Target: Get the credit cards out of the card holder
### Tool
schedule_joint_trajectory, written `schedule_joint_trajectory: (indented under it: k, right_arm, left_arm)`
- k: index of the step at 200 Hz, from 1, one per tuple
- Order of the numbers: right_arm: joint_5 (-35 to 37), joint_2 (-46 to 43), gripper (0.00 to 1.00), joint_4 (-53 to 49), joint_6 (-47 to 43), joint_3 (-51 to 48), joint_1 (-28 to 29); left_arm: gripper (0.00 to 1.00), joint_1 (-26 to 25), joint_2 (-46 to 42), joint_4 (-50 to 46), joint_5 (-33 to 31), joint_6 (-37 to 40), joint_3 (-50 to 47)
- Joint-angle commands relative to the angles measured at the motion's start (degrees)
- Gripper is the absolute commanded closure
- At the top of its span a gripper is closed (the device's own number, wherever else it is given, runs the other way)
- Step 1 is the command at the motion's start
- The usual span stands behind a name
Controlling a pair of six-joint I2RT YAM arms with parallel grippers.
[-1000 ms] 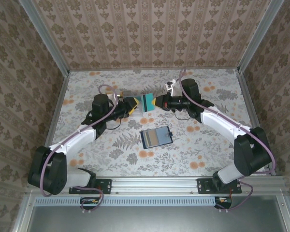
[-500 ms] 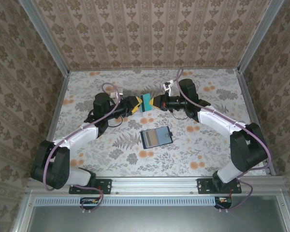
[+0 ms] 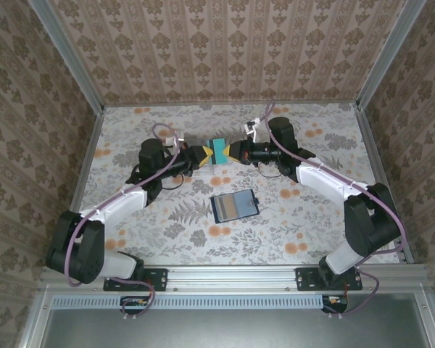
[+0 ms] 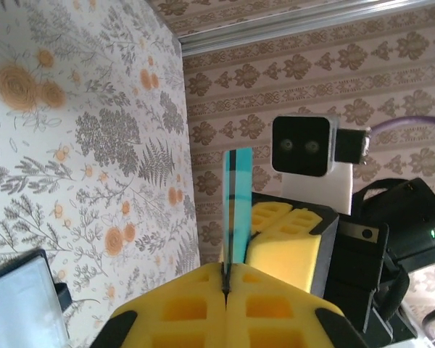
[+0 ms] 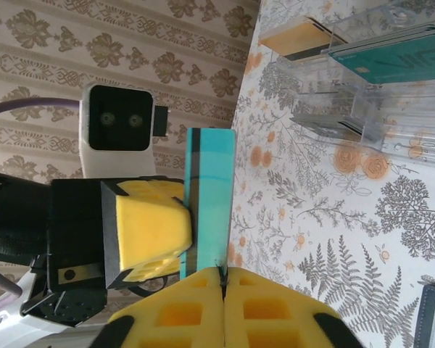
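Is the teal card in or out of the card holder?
Out: left gripper and right gripper pinch the teal card in midair, apart from the card holder on the table.

SURFACE: tabletop [image 3: 159,225], pale floral print, grey ferns and orange blooms | WALLS: brown damask wallpaper [image 3: 225,51] on three sides | FRAME: aluminium rail [image 3: 232,274] along near edge, slanted posts at far corners | ITEM: clear plastic compartment tray [image 5: 366,109], standing on the tabletop, see-through dividers
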Motion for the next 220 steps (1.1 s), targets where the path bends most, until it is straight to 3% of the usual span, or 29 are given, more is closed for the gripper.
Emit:
schedule_joint_trajectory:
  k: [1,14,34,45,48,81,100,136,179,220]
  right_arm:
    - [-1.32,1.0,0.67,0.0,-0.6,0.93,0.42]
    - [-0.96,0.82,0.48,-1.22,-1.48,0.91,0.23]
    - [-0.15,-0.27,0.29,-4.36,-3.77,1.16,-0.36]
    - [0.72,-1.22,0.03,-6.68,-5.47,1.26,-0.83]
    - [0.97,-1.49,0.0,-7.14,-5.92,1.22,-0.95]
    - [3.17,-4.3,0.0,-12.45,-9.93,0.59,-2.29]
    - [4.77,-6.06,0.0,-14.36,-11.44,-0.13,-2.77]
    - [6.46,-8.46,0.0,-19.43,-14.7,0.38,-3.88]
    - [7.79,-12.62,0.0,-23.53,-16.61,0.43,-6.03]
    - [8.67,-15.26,0.0,-25.87,-17.14,0.29,-7.81]
  left_arm:
    - [1.0,-0.48,-1.51,2.0,1.81,0.75,1.7]
    - [1.0,-0.19,-1.99,-0.41,1.92,2.13,2.11]
    - [1.0,0.66,-3.18,-5.3,2.16,5.28,3.04]
    - [1.0,1.25,-4.11,-10.37,2.3,8.99,4.16]
    - [1.0,1.48,-4.32,-12.13,2.23,10.29,4.58]
    - [1.0,2.01,-5.1,-44.13,-3.48,36.08,16.07]
    - [1.0,2.16,-3.95,-53.65,-9.11,48.28,21.19]
    - [1.0,2.14,-2.58,-55.08,-19.59,66.34,24.21]
    - [1.0,0.87,-0.41,-53.52,-23.51,95.87,25.0]
    - [1.0,-0.22,4.17,-54.5,-28.46,114.48,27.24]
